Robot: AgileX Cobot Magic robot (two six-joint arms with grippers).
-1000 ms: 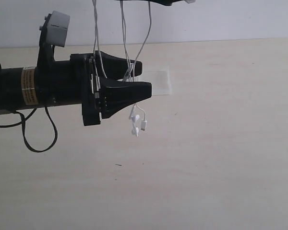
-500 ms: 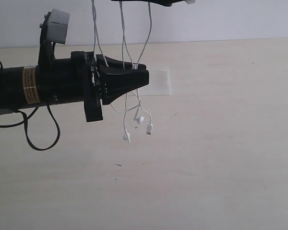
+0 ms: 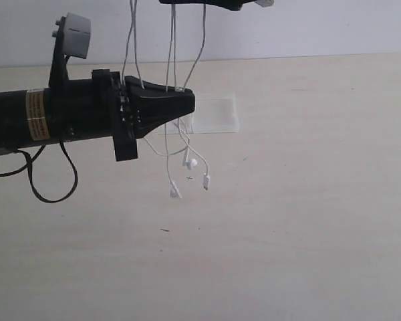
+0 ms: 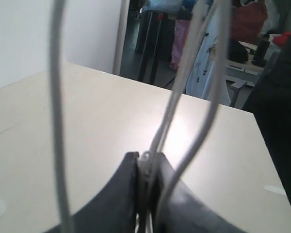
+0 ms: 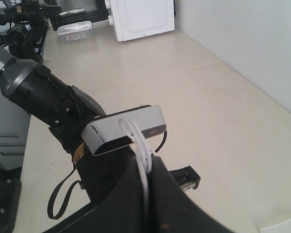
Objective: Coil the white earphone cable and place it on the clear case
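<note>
The white earphone cable hangs in several strands from my right gripper, which sits at the top edge of the exterior view, shut on it. My left gripper reaches in horizontally from the left and is shut on the hanging strands. Below it dangle two earbuds and the plug, above the table. The clear case lies flat on the table just behind the left fingertips. In the left wrist view the cable is pinched at the left gripper. In the right wrist view the cable is pinched at the right gripper.
The pale wooden table spreads to the right and front. A black robot cable loop hangs under the left arm. The left arm's grey wrist camera sits on top of the arm. A white wall runs behind the table.
My left gripper's jaws have shut on the hanging cable strands and the arm has drifted slightly left. The earbuds and plug have dropped lower and spread apart.
</note>
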